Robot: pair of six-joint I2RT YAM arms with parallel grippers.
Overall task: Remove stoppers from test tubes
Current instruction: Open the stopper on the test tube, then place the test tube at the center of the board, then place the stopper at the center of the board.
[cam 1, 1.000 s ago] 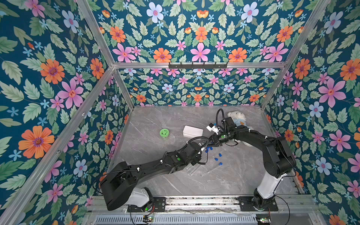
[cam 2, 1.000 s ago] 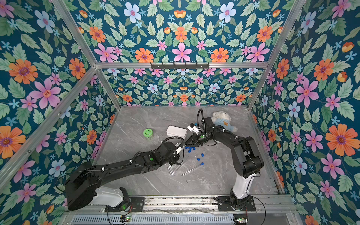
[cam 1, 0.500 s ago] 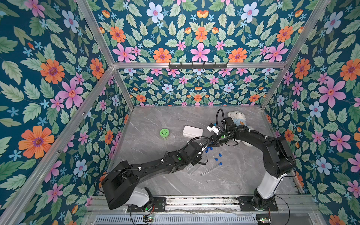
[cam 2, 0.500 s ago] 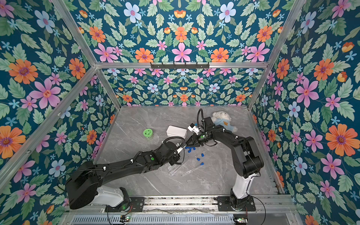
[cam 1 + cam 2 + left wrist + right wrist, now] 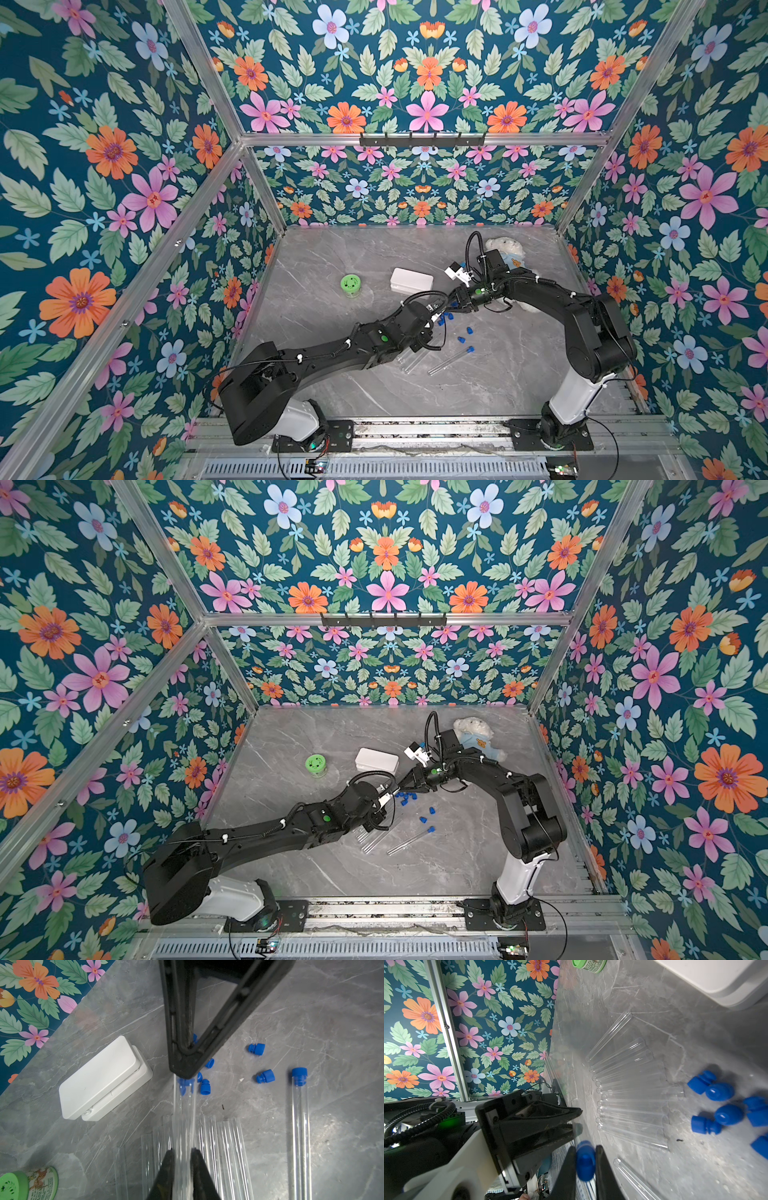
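**Two-arm uncorking set up**

Left tool clamps the test tube well above the tabletop. Right tool pinches its stopper. The tube's axis runs tool to tool, so the pull likely goes along it.

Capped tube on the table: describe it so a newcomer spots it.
On the grey marble table, find the bundle of bare tubes by the left arm. The test tube lies alone on the bundle's side towards the right arm, the only one lying there with a blue stopper in its mouth.
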